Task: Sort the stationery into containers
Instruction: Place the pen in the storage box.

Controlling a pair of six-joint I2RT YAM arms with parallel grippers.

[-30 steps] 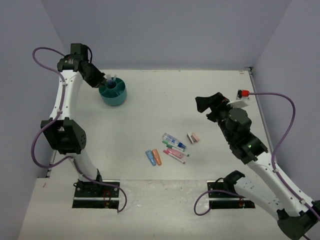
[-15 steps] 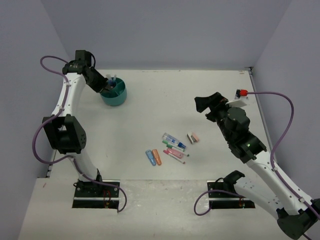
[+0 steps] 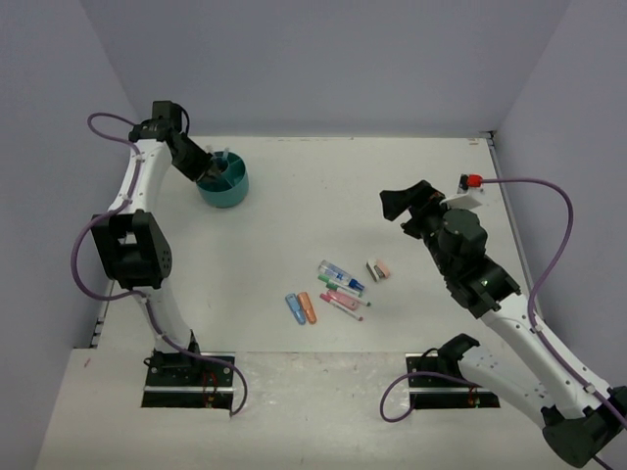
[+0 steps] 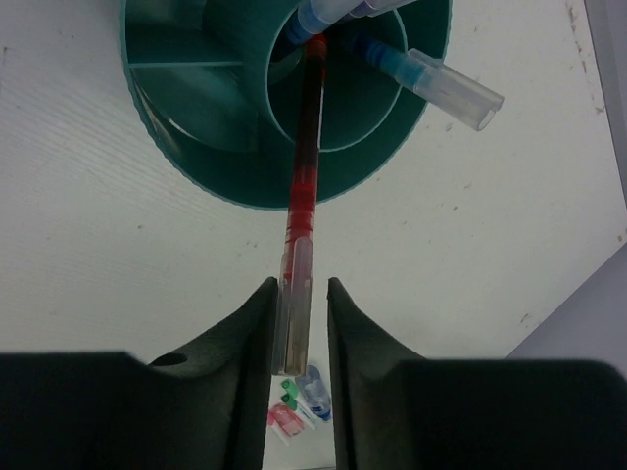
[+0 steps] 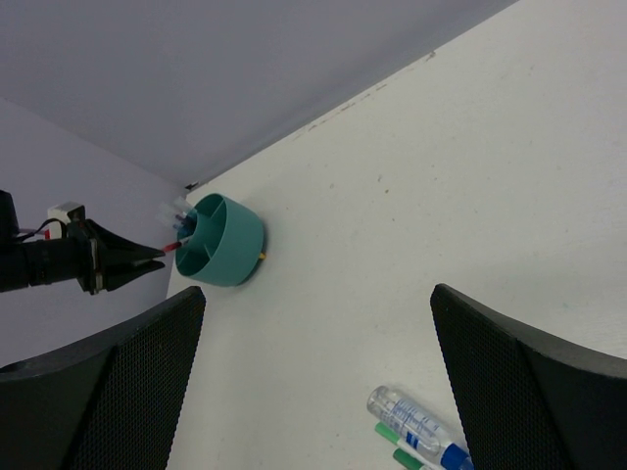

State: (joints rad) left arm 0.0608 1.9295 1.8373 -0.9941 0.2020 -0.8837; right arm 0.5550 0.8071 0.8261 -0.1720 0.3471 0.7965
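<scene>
L gripper (image 4: 301, 294) over far-left tub (image 4: 230, 181), fingers narrow round red pen (image 4: 305, 166), tip in centre cup so it'll stand. Slight gap one side, can't tell if gripping. R gripper (image 3: 400, 204) wide, empty, right of loose stationery (image 3: 338, 289) mid-table.

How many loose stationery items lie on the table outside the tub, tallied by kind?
Blue stubby piece, orange stubby piece: 2
Grey-white block eraser, pink block eraser: 2
Slim pens and markers, packed cluster: about 4
Total: about 8

Red pen (image 4: 303, 186), teal tub (image 4: 220, 184)
</scene>
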